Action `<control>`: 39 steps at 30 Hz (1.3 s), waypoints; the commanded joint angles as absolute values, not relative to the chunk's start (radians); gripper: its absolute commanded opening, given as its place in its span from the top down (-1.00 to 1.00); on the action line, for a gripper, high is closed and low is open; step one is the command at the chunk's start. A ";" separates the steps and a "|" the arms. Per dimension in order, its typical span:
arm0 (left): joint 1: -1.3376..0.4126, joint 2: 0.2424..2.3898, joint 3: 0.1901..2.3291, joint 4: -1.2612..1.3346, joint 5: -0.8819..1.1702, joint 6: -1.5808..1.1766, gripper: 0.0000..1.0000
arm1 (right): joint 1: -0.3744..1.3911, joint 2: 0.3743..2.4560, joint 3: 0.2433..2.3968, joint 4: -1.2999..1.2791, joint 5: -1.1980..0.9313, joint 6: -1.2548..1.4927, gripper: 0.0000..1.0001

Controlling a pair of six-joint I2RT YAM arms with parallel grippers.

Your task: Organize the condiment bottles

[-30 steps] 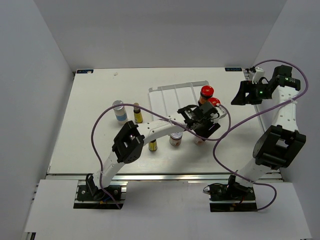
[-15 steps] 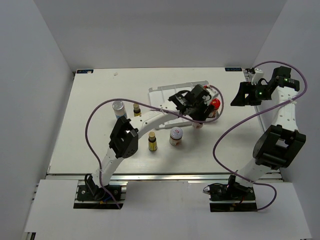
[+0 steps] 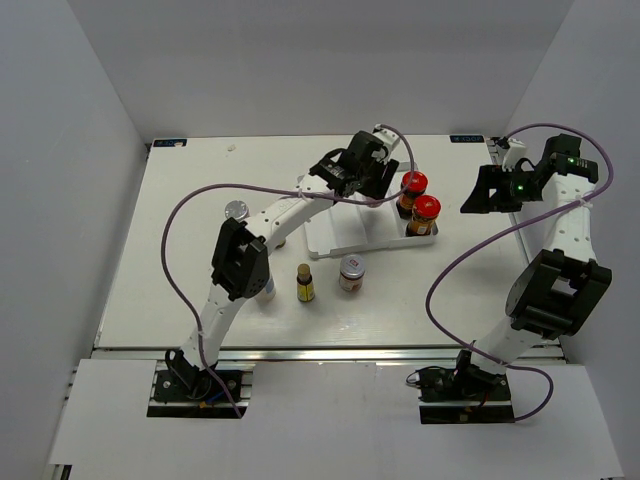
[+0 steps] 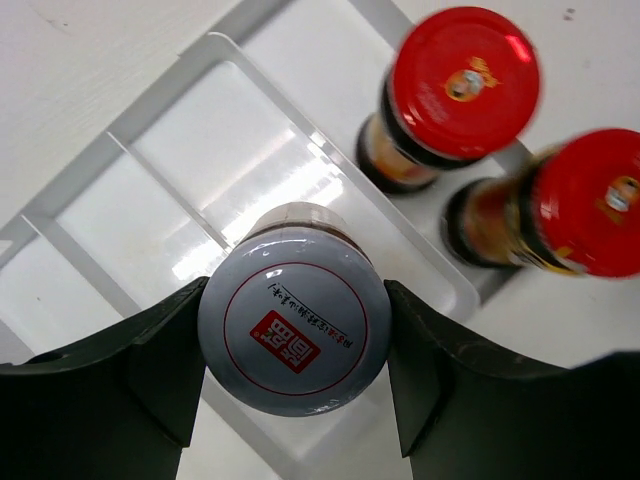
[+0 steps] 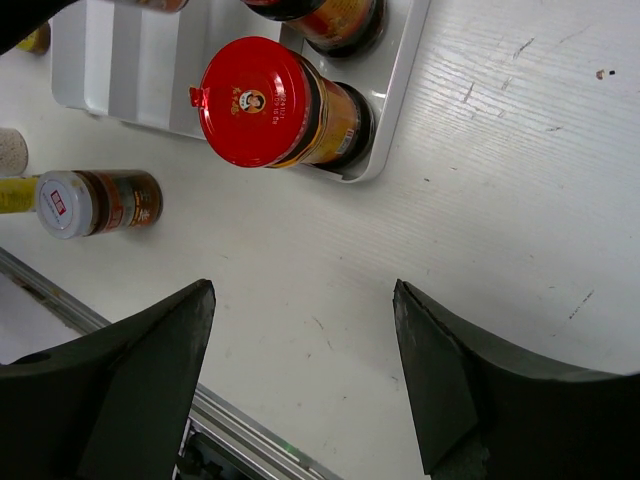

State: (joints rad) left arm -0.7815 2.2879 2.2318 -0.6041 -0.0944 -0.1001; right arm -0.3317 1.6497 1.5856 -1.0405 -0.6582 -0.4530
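The left arm stretches far across the table (image 3: pixel 390 310) to the white ribbed tray (image 3: pixel 360 225) at its 12 o'clock. The left gripper (image 4: pixel 295 290) points down at a slant, its fingers (image 4: pixel 150 360) clamped on the lid of a silver-lidded jar (image 4: pixel 293 325). The jar is upright over the tray's middle compartments; whether it rests on the floor I cannot tell.

The right arm is folded at 3 o'clock. The right gripper (image 5: pixel 300 310) has its jaws apart and holds nothing.

Two red-capped bottles (image 3: pixel 413 184) (image 3: pixel 426 209) stand close together in the tray's 3 o'clock end compartment.

The left wrist view shows the held jar best; from above the gripper hides most of it. The top view shows an amber bottle (image 3: pixel 305 283) and a second jar (image 3: pixel 350 272) on the table at the tray's 6 o'clock. It alone shows a silver-capped bottle (image 3: pixel 237 210) at 9 o'clock.
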 commanded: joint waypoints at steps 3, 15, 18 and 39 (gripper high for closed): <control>-0.765 2.347 2.325 -0.443 -0.106 -0.081 1.00 | -0.333 1.621 1.575 -1.026 -0.690 -0.466 -0.54; -0.767 2.375 2.295 -0.434 -0.092 -0.095 -0.32 | -0.333 1.603 1.529 -1.028 -0.703 -0.479 -0.56; -0.769 2.347 2.286 -0.446 -0.091 -0.098 -0.59 | -0.331 1.601 1.525 -1.034 -0.709 -0.489 -0.57; -0.848 1.804 1.795 -0.805 0.140 -0.127 -0.68 | -0.117 1.420 1.310 -1.049 -0.753 -0.873 -0.70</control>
